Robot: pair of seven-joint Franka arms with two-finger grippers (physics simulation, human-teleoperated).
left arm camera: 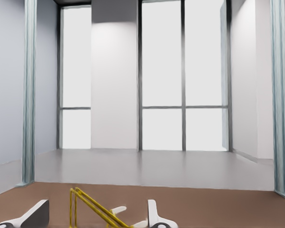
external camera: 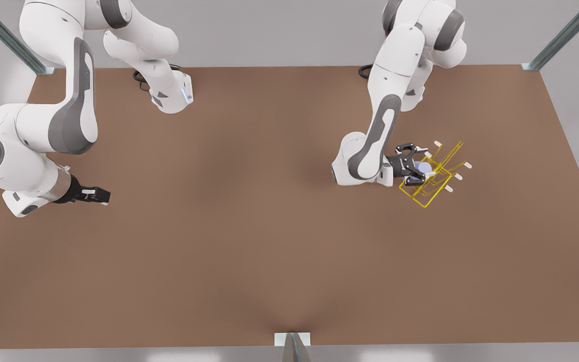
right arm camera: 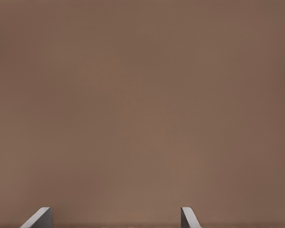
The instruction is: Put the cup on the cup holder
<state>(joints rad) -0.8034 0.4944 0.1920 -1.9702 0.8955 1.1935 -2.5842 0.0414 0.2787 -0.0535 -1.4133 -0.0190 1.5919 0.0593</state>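
The brown table (external camera: 249, 241) is filling the middle of the front view. At its right, the cup (external camera: 424, 168) is sitting on the yellow cup holder (external camera: 432, 187), with the left gripper (external camera: 421, 164) spread wide around it. At far left, the right gripper (external camera: 99, 195) is waiting, fingers apart.

Your left gripper (external camera: 422, 166) sits in among the cup holder (external camera: 432, 187) wires, fingers spread around the cup (external camera: 424, 168); prongs crowd it on one side. Table (external camera: 249, 226) lies bare beyond the holder. Your right gripper (external camera: 99, 195), fingers spread, waits over bare tabletop.
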